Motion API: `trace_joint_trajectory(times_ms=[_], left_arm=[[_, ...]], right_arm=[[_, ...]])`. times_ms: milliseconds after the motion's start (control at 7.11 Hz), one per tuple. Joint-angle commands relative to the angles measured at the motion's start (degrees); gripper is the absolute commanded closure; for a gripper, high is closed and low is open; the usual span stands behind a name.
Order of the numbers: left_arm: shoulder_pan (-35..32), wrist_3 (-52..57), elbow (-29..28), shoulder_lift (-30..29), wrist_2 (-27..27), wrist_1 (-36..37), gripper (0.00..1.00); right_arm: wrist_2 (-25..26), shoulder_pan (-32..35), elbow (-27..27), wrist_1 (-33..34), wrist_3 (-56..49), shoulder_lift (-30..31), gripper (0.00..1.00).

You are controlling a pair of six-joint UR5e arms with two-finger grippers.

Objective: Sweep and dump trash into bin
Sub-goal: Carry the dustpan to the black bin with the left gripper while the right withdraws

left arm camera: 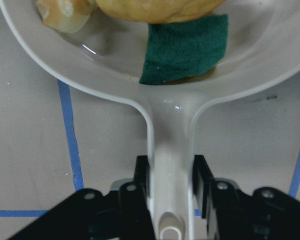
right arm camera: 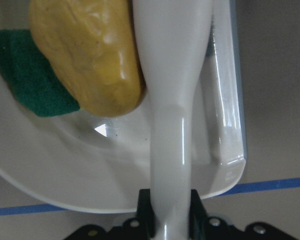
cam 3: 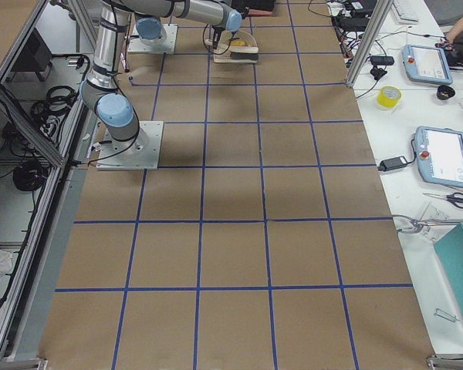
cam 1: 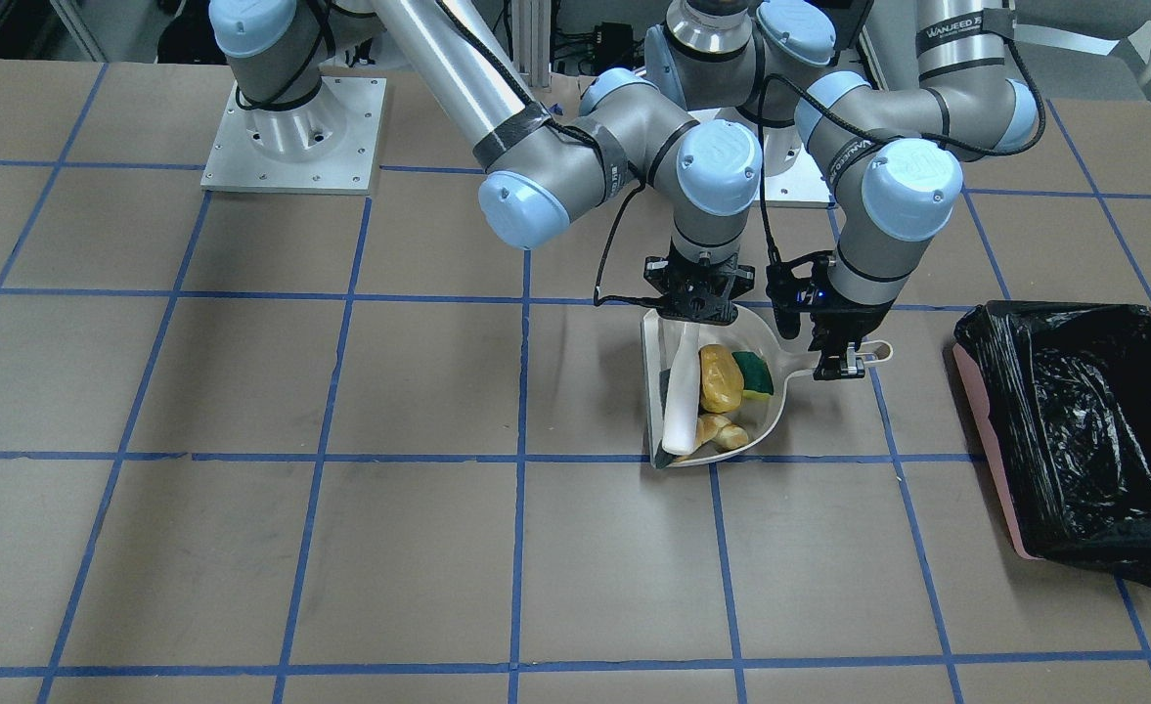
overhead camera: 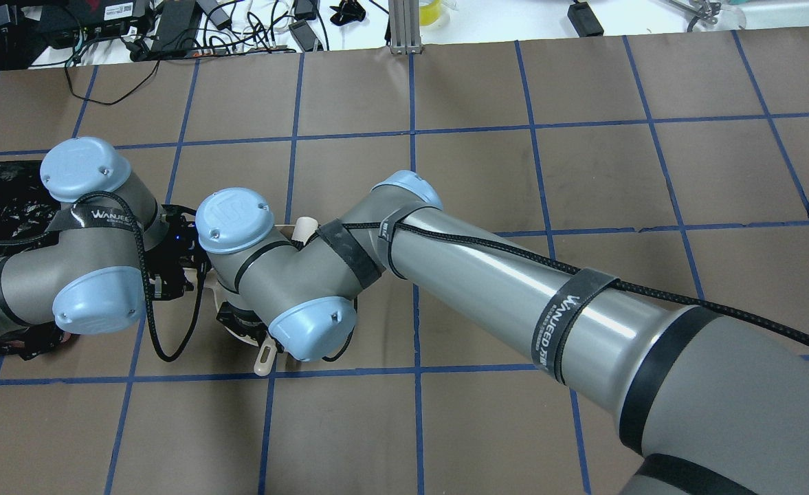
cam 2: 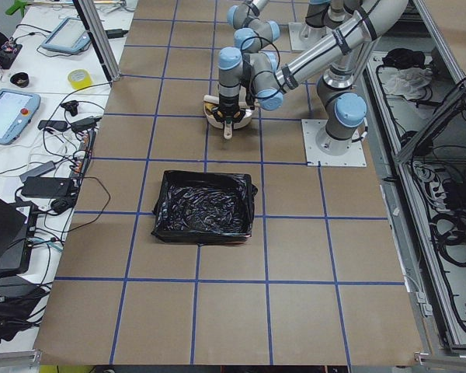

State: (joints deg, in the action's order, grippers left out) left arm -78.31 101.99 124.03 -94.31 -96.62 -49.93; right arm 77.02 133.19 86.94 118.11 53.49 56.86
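Left pincer is clamped on the dustpan handle. Right pincer is closed on the white brush.

All 3 trash pieces lie in the dustpan, just ahead of the left pincer. The sponge wedge is nearest, the potato lump touches it, and the croissant piece is farthest, by the open lip.

The pan's long axis runs from the handle in the left pincer to the lip, and the mouth points away from that pincer. The brush lies along the lip (acting as a gate, I judge).

The bin sits well apart on the bench, behind the left pincer and opposite the mouth.

Risks:
- If the pan dips mouth-down on the carry, the load slides out, the croissant first.
- Pulling the brush away early unblocks the lip.
- The grip is on a narrow handle, so the loaded pan could twist.
- Tipping before the lip is over the bin means a spill.
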Motion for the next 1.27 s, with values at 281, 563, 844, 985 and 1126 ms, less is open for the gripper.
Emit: trace_joint_trajectory(times_ms=[281,563,844,985,1126], left_arm=[[0.0,0.05,-0.1,0.18,0.29,0.01,1.0],[0.09,-0.3,-0.1,0.18,0.64,0.36,1.0],[0.7,-0.21,-0.1,0.18,3.7,0.27,1.0],[0.7,-0.3,-0.19,0.18,3.89,0.45,1.0],[0.79,-0.39,-0.28,0.26,5.37,0.45,1.0]], right_arm=[[0.59,-1.53,0.07,-6.11,-2.77,2.28,1.0],[2.16,-1.97,0.24,-10.35,-4.79,4.3,1.0],[2.96,-2.58,0.24,-12.89,-5.75,4.84,1.0],[5.57,-3.46,0.33,-15.26,-8.81,5.97,1.0],[5.6,-7.12,0.33,-17.8,-11.8,8.42,1.0]])
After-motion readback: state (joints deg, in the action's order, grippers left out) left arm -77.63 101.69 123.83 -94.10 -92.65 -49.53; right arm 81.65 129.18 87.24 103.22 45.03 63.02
